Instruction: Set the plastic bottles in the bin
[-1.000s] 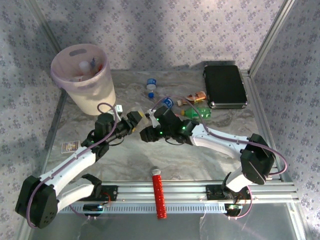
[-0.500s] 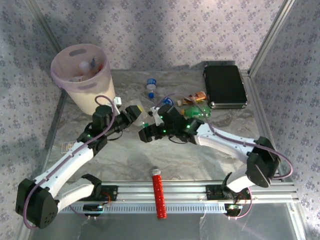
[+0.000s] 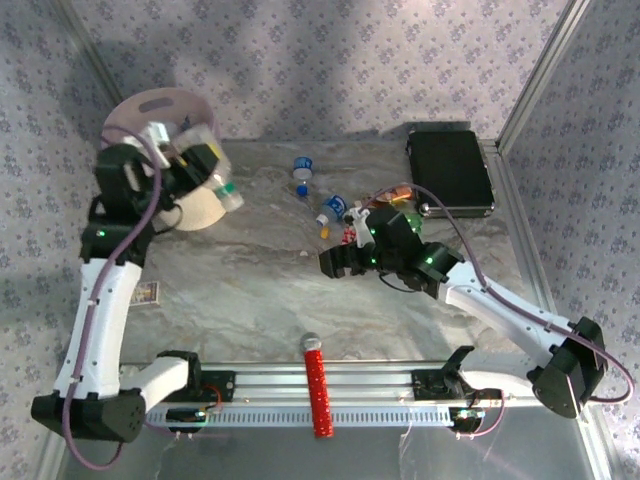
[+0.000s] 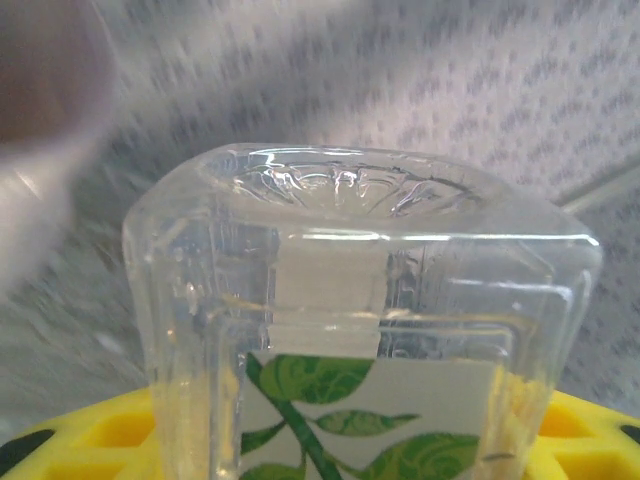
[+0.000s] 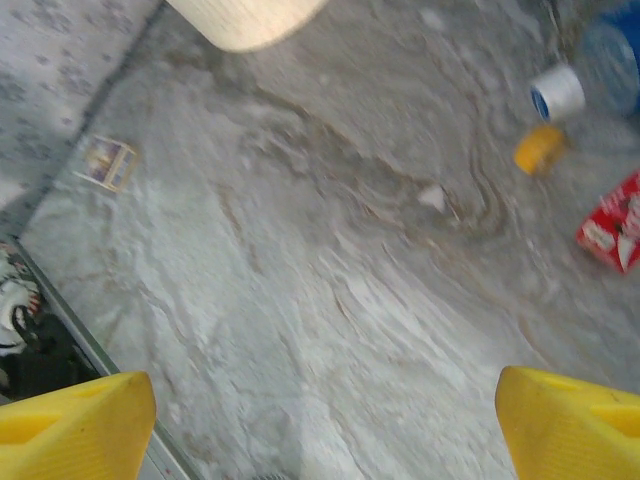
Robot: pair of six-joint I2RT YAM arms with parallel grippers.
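My left gripper [image 3: 200,170] is raised beside the bin [image 3: 128,112], a pale pink bucket at the back left. It is shut on a clear plastic bottle [image 3: 222,190] with a green leaf label. In the left wrist view this bottle [image 4: 370,330] stands between the yellow fingers [image 4: 110,430], its base towards the camera. My right gripper [image 3: 335,262] hovers low over the middle of the table, open, with nothing between its fingers [image 5: 75,420]. More bottles lie at the back: two blue-capped ones [image 3: 303,165] [image 3: 333,209] and a brownish and green cluster [image 3: 392,200].
A flat black case [image 3: 450,170] lies at the back right. A red ribbed cylinder [image 3: 316,385] rests across the front rail. A small card [image 3: 142,292] lies at the left. The right wrist view shows the bin's base [image 5: 245,20], a blue-and-white cap [image 5: 557,92] and a red label [image 5: 612,225].
The two grippers met over the table's middle with the bottle. The right gripper let go and drew back to the right. The left arm swung the bottle up and left to the bin.
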